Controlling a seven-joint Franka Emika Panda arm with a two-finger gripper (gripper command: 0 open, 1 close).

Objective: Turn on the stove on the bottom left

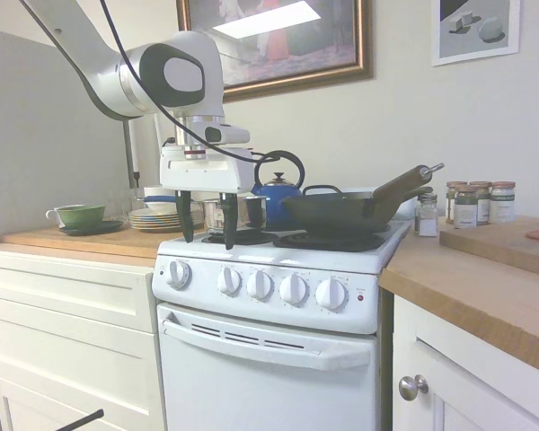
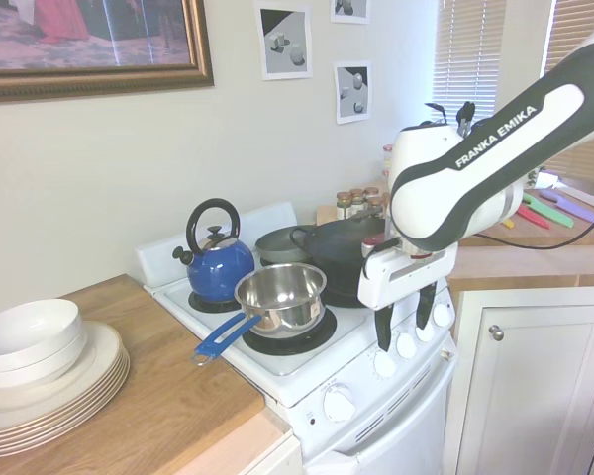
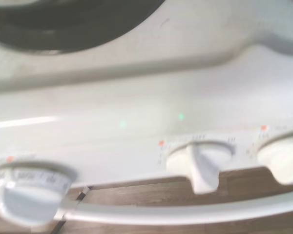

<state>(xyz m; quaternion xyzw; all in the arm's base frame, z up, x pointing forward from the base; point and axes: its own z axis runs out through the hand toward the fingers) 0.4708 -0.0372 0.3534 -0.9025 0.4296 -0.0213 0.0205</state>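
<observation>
A kitchen wall carrying framed pictures is backing wooden countertops [image 1: 81, 241] on white cabinets, with the stove [image 1: 278, 305] standing between them. A blue kettle [image 2: 218, 265], a steel saucepan [image 2: 280, 294] and a dark wok [image 1: 337, 211] are sitting on its burners, while stacked plates [image 2: 49, 381] and spice jars [image 1: 474, 203] are resting on the countertops to either side. The arm is holding the hand [image 1: 207, 229] over the front edge of the cooktop, its two dark fingers pointing downward and standing apart, with nothing between them. The hand is hanging above the row of knobs [image 1: 260, 285], near the two at the left end, and is not touching any of them. In the wrist view the camera is looking down on three knobs, blurred, with one knob [image 3: 201, 163] roughly central. No knob is being gripped, so the task appears to be at the approach stage: choosing the knob for the front-left burner, descending, closing on it and turning it are all left to do.
</observation>
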